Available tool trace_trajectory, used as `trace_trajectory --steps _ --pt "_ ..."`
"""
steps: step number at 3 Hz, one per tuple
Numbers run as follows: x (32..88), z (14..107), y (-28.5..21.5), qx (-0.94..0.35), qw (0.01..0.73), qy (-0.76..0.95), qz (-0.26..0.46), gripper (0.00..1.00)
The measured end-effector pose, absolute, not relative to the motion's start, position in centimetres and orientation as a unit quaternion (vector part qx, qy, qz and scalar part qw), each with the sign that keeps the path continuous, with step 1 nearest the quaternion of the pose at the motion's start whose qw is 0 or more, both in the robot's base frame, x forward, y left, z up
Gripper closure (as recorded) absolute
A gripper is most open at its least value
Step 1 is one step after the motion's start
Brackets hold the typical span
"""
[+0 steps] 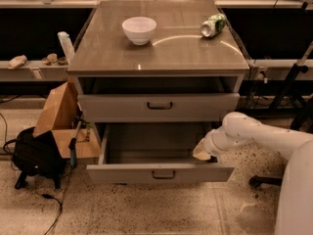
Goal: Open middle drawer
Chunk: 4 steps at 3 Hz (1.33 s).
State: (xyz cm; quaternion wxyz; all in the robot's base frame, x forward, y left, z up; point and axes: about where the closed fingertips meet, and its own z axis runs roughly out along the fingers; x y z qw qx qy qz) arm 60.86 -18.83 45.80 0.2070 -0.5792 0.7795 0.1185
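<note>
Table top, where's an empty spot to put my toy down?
The table top is bare in front of the white bowl and the tipped can, and left of the bowl. The open middle drawer is bare inside, crowded only at its right edge by the gripper.

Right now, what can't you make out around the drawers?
All in the camera view:
- The right inside corner of the middle drawer, hidden by the gripper sitting at that corner.
- Anything beneath that drawer, covered by its pulled-out front.
- Inside the top slot: too dark to read.
- The arm, cut off by the right edge.
</note>
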Motion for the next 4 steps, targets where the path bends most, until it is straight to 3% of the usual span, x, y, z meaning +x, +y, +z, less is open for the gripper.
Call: trace_trajectory --steps 4 --pt "54.2 43.7 -22.0 -0.582 0.156 0.775 0.194 1.0"
